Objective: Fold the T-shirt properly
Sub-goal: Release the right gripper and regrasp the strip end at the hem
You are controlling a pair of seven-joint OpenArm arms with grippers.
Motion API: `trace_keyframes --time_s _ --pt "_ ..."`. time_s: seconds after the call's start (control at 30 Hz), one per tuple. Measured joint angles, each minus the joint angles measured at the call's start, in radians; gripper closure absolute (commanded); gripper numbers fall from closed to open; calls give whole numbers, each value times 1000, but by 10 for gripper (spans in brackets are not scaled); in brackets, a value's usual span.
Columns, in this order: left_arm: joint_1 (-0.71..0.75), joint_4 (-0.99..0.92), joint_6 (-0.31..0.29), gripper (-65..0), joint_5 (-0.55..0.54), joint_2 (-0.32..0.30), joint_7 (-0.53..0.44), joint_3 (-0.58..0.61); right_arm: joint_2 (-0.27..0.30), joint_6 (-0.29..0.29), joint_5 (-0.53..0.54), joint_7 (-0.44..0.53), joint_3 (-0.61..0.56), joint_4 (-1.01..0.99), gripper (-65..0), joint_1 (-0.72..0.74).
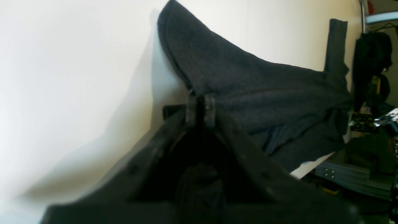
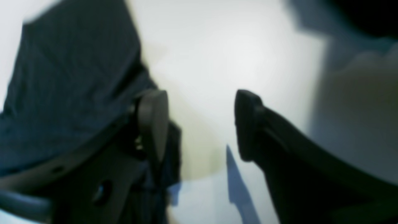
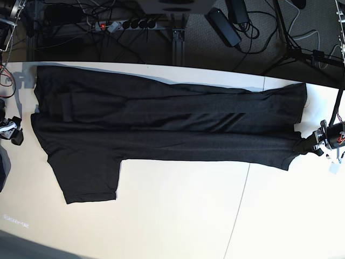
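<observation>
Now mid-fold: T-shirt (image 3: 161, 124) lies stretched lengthwise across white desk (image 3: 178, 216), far edge folded over, one sleeve (image 3: 89, 181) sticking out toward near side. Left pincer (image 1: 200, 110) pressed together, pinching shirt edge at desk's right end in base view. Right pincer (image 2: 200, 124) spread wide, nothing between pads, cloth draped just beside one finger (image 2: 154, 123). Best approach, prob.: keep left pinch firm w/ light tension, re-grip opposite end w/ right, lift both ends evenly, tuck sleeve in. Risk: uneven pull, creases.
</observation>
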Motion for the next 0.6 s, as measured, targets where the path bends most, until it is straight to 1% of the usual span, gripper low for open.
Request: trace_keyframes --time_s 0.1,0.17,0.3,0.43,0.6 --pt "1 12 0 0 1 0 11 0 -5 0 -16 -20 -7 -12 -341 74" --pt "7 43 0 0 2 0 19 0 -15 0 -29 -16 -18 -47 -340 138" --pt "33 145 0 0 21 0 25 0 -61 0 -56 -14 -29 -187 -341 255" --pt "54 232 0 0 40 -1 24 0 -124 0 -102 -13 -29 -335 -341 338" --pt "64 277 0 0 76 -1 26 1 -185 0 -168 40 -29 -436 -341 382"
